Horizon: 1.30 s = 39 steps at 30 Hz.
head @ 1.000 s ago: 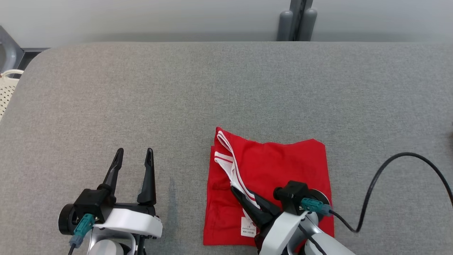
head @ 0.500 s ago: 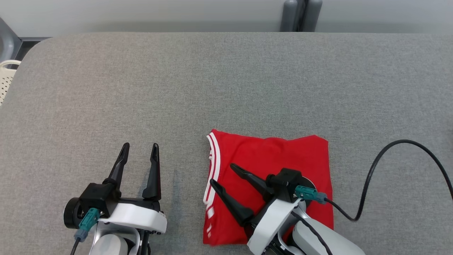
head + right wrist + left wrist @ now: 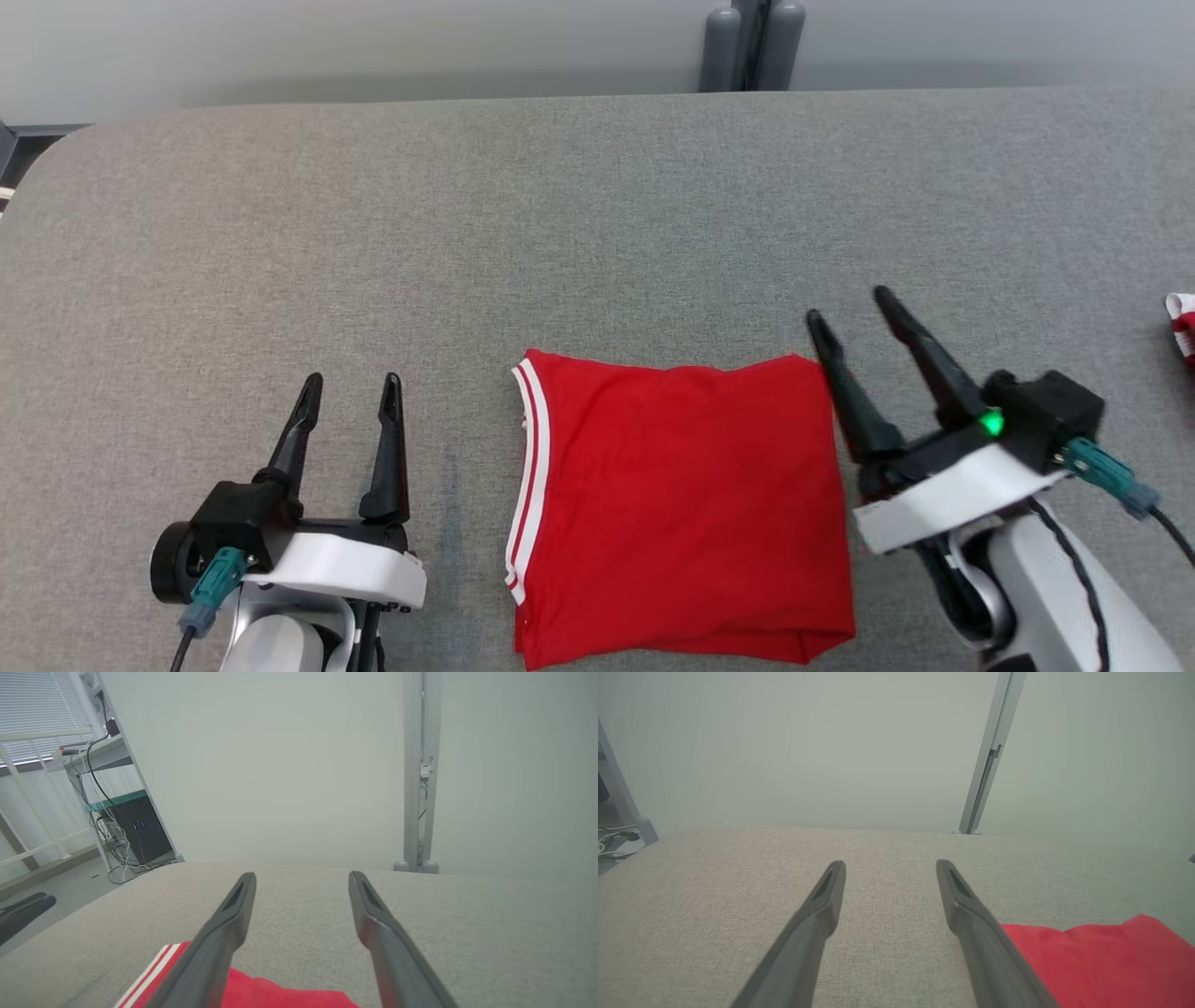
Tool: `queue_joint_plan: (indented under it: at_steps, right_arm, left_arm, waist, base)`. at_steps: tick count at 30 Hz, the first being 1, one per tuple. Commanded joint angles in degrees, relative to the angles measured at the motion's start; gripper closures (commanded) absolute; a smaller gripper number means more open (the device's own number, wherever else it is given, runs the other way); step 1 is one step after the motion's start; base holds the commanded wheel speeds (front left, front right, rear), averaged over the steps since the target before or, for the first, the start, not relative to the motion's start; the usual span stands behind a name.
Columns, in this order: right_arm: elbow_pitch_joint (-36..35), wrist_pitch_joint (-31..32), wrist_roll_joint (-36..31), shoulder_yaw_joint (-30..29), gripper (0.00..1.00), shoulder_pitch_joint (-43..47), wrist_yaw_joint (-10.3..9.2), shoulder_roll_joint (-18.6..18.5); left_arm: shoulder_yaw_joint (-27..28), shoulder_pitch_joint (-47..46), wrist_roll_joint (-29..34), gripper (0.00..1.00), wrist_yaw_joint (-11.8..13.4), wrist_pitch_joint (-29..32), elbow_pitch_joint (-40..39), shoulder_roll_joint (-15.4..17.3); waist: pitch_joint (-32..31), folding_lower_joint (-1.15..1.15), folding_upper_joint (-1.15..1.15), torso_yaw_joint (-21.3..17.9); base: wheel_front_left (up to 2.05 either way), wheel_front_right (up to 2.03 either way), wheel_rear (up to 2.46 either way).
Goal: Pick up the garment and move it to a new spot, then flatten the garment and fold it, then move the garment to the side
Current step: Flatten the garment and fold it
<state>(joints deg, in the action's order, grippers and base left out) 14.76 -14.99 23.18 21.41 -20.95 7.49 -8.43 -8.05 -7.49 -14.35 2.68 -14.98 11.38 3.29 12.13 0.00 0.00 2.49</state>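
The folded red garment (image 3: 681, 504) is being shown flat on the grey table (image 3: 560, 233), between the left gripper (image 3: 353, 381) and the right gripper (image 3: 847, 306), both being held spread, empty. A computer box (image 3: 140, 830) beyond the table is being shown by the right wrist view. A second ago, the garment's trim was being pinched by the right gripper.

We see the red garment (image 3: 681, 504) as soft matt cloth, the grey table cover (image 3: 467, 233) as rough woven fabric; the dark fingers (image 3: 389, 448) look like matt plastic, perhaps.
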Motion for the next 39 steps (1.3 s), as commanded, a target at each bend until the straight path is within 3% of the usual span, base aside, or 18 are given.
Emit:
queue_joint_plan:
  at_steps: [1,7,12,25,39]
  right_arm:
    - [-0.68,-0.19,-1.13,-1.6,0.0,1.57,0.02,-0.87]
    - [-4.21,-0.19,-4.89,-12.86,0.0,9.47,0.02,-2.39]
    - [-6.72,1.04,-6.67,-18.18,0.0,14.07,0.02,-2.27]
    - [-12.53,6.89,-9.21,-21.3,0.0,23.04,0.02,-2.32]
    - [-16.07,9.8,-10.35,-24.25,0.0,29.98,0.02,0.18]
  left_arm:
    - [0.5,-0.04,0.25,0.0,0.35,-0.26,-0.32,0.45]
    - [2.2,0.98,0.68,0.0,0.87,-0.26,-1.99,1.18]
    - [3.12,2.71,0.79,0.0,1.14,-0.26,-3.38,2.1]
    - [3.39,10.88,1.24,0.0,2.3,2.07,-5.62,4.75]
    - [4.1,16.41,0.07,0.0,3.4,4.84,-7.41,6.33]
  waist:
    - [-0.23,0.0,0.0,-0.3]
    - [-1.67,0.0,0.0,-1.36]
    - [-3.81,0.0,0.0,-2.12]
    - [-12.2,0.0,0.0,-2.98]
    - [-15.79,0.0,0.0,-2.59]
  base:
    - [0.0,0.0,0.0]
    - [0.0,0.0,0.0]
    - [0.0,0.0,0.0]
    - [0.0,0.0,0.0]
    - [0.0,0.0,0.0]
